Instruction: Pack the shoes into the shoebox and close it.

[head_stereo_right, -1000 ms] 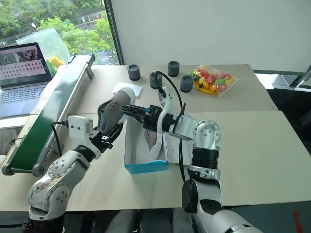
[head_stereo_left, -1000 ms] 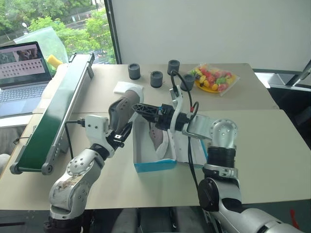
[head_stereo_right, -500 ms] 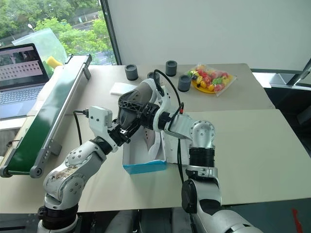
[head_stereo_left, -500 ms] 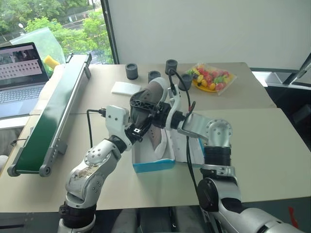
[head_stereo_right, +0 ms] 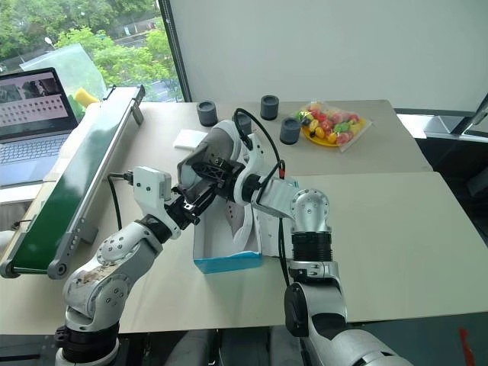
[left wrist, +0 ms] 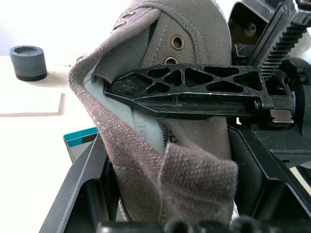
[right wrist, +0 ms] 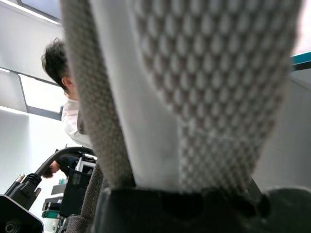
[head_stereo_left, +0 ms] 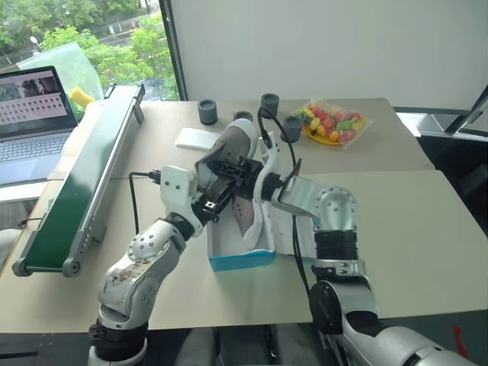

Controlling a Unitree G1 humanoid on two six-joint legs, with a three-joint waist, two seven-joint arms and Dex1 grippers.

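Note:
One grey shoe (head_stereo_left: 232,149) hangs in the air above the shoebox (head_stereo_left: 242,261), which stands open, blue outside and white inside. My left gripper (head_stereo_left: 216,200) is half open around the shoe's heel end; the shoe (left wrist: 194,43) sits between its fingers in the left wrist view. My right gripper (head_stereo_left: 229,169) comes in from the right and is shut on the same shoe, one black lattice finger (left wrist: 194,92) inside the shoe's opening and the pale dimpled sole (right wrist: 214,73) close before its camera. The other shoe (head_stereo_left: 248,217) lies inside the box.
A green conveyor (head_stereo_left: 84,175) runs along the left, with a laptop (head_stereo_left: 30,114) beyond it. Four dark grey cylinders (head_stereo_left: 207,112), a white pad (head_stereo_left: 197,137) and a bag of colourful fruit (head_stereo_left: 332,122) sit at the back. A person (right wrist: 63,97) appears in the right wrist view.
The left gripper carried the shoe to the right, up to the right gripper. The right gripper, open a second ago, has closed on the shoe.

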